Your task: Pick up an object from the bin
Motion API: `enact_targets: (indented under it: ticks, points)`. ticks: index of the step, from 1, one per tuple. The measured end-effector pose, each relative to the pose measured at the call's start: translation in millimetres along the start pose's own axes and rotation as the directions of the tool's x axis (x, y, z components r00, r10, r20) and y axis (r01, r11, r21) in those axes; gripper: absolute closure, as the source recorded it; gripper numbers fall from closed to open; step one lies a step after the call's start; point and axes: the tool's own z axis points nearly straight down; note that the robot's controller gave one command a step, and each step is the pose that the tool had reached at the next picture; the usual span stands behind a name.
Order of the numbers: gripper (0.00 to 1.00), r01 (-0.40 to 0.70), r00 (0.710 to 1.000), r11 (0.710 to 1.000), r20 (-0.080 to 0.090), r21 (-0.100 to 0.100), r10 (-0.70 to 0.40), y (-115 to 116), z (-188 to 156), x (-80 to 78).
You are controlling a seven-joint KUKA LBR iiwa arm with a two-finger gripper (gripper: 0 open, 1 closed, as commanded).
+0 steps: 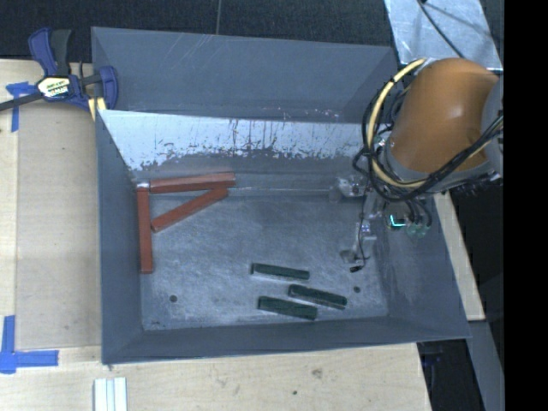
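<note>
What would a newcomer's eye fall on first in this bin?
Three red-brown sticks lie at the left of the bin, forming a rough triangle. Three dark green bars lie near the front wall. The gripper hangs at the right, beside those bars, below the arm's orange cover.

Single camera, set high over bin (pixel 257 84), looking down, tilted a little off vertical. Far wall's inner face shows broad at frame top. Near wall shows as narrow band at bottom, so camera sits toward near side, facing away. Middle range: bin takes most of frame, whole floor and all four walls in sight, strips of desk (pixel 51 229) at left and bottom. Arm (pixel 445 118) enters from right, seen from above, its bulk nearest lens, tool (pixel 360 259) hanging below toward floor.
</note>
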Motion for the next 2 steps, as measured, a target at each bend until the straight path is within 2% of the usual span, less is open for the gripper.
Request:
enact_targets:
  ticks: [1, 2]
  points:
    - [0.00, 0.222, 0.975, 0.975, 0.002, 0.002, -0.222, 41.9, 124.1, 37.9]
    - [1.00, 0.223, 0.975, 0.975, 0.005, 0.004, -0.223, 41.3, 121.3, 36.4]
